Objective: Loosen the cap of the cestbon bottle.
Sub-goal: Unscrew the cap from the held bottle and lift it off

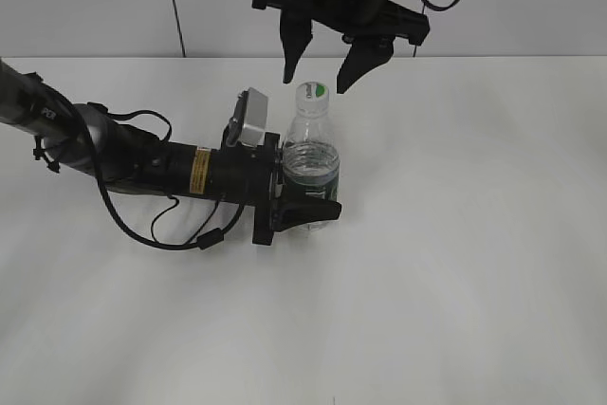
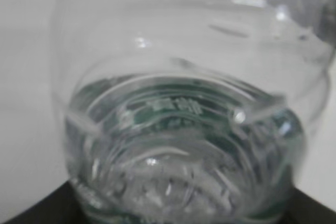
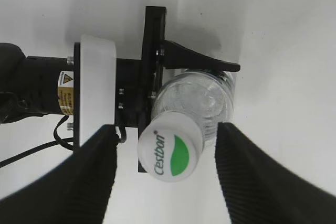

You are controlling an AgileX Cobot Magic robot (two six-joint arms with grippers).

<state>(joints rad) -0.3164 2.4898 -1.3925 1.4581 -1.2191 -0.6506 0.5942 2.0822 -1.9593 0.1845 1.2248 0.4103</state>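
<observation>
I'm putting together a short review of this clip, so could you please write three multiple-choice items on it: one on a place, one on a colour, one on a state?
1. Where is the right gripper?
A. Above the cap
B. On the table
C. Under the bottle

2. What colour is the mark on the cap?
A. Red
B. Green
C. Blue

3. How is the bottle held?
A. Lying loose
B. Hanging from its cap
C. Upright, clamped by the left gripper

Answers: 1 A, open fingers flank the cap from above; 2 B, green half-circle; 3 C, jaws grip its body.

White table (image 1: 474, 263) meets a pale panelled wall (image 1: 95, 2)
</observation>
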